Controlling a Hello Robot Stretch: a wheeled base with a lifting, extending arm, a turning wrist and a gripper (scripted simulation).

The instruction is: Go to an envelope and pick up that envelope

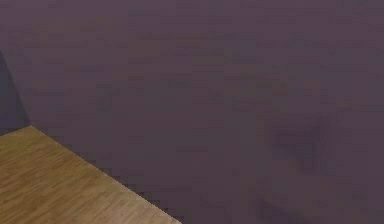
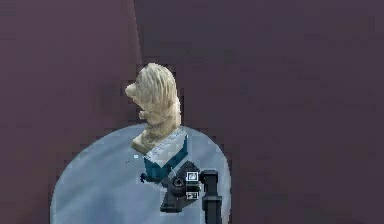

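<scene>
Arm side view: tool (image 2: 172, 186) at round grey counter (image 2: 95, 185), load impossible to tell, with teal-and-white oblong (image 2: 165, 155), presumably the envelope, lying just up-left of it, long axis slanting, beside base of pale statue (image 2: 155, 95).

One round pale table (image 2: 90, 190). One beige statue (image 2: 155, 100). One blue-green block (image 2: 165, 157), pale-topped. One dark arm (image 2: 211, 200), one gripper (image 2: 168, 188). One patch of wood floor (image 1: 60, 185). One purple wall (image 1: 220, 80).
</scene>
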